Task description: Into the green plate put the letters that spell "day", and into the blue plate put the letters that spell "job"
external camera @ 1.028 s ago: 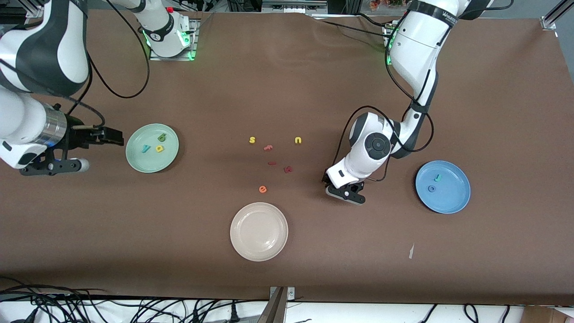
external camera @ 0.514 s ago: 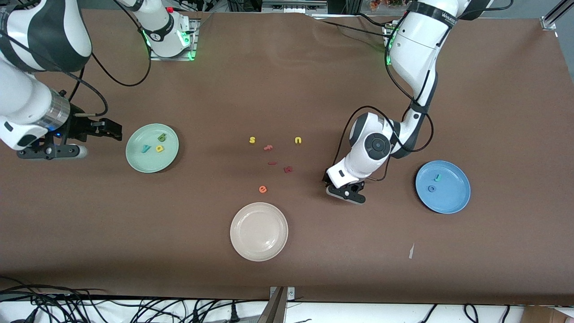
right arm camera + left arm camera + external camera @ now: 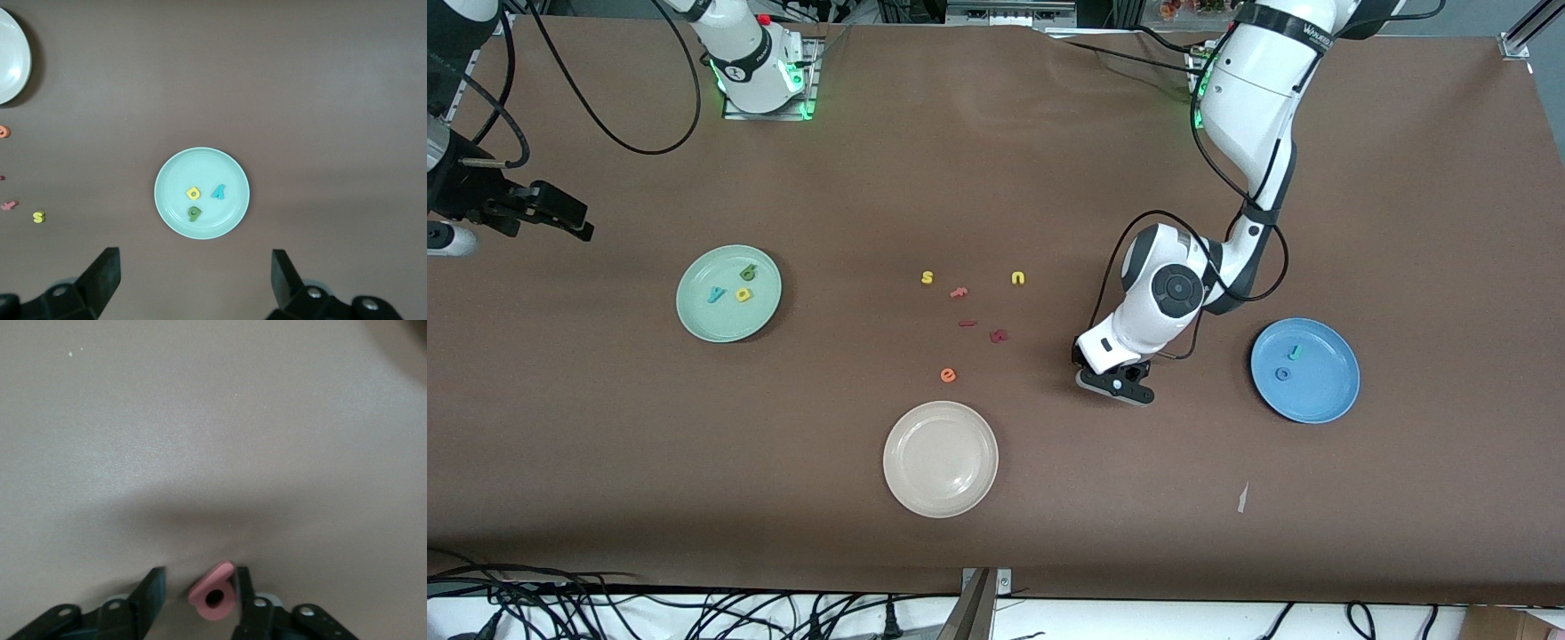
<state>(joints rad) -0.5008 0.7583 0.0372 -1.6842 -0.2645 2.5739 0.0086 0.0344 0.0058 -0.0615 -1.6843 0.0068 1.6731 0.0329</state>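
Front view shows the brown table with the left arm reaching down between the loose letters and the blue plate, which holds the teal "j" and blue "o". The green plate, toward the right arm's end, carries the dark green letter, yellow letter and teal "y". A cream-white plate lies nearest the camera. The right gripper hangs with jaws spread wide and empty, over bare table near the green plate. The left gripper is low at the tabletop, fingers partly closed, the salmon-pink letter tilted against one finger; no firm grip shows.
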